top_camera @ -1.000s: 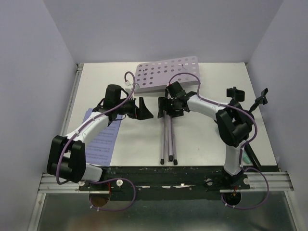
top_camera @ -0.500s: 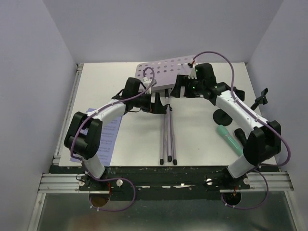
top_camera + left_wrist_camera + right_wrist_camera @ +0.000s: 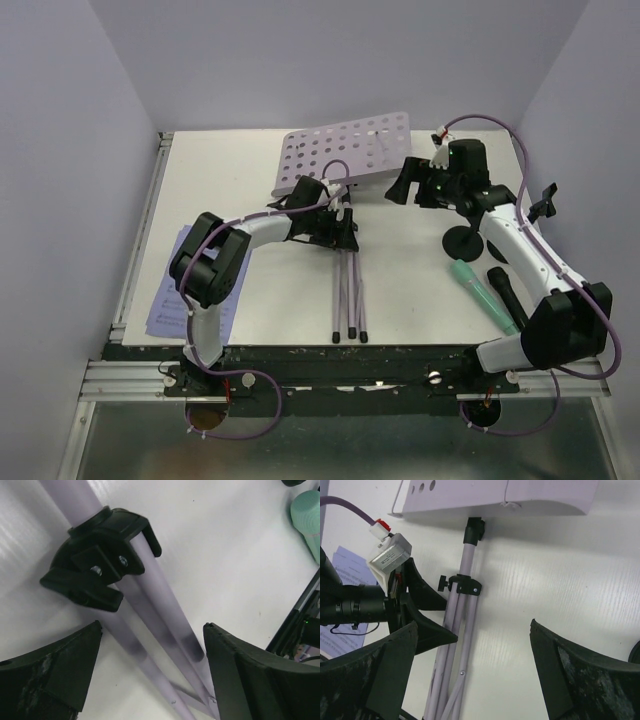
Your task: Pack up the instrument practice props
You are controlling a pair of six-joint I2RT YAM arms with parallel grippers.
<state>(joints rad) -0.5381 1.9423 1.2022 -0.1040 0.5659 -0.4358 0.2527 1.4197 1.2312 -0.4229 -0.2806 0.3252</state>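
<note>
While the sheet-music pages (image 3: 170, 300) lie by the worktop's left edge, the left gripper (image 3: 152, 627), spread wide, straddles the tripod (image 3: 348, 285) legs; clamping off-centre could roll them aside. The right gripper (image 3: 405, 187), likewise released and empty, hovers beside the perforated desk (image 3: 340, 155) near the far edge.

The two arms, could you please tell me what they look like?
The left arm and right arm both have white tubular links between bulky black joints. A purple cable loops along each, ending in a white plug at the wrist. The left gripper and right gripper each carry two broad black wedge-shaped fingers, scuffed grey inside.
</note>
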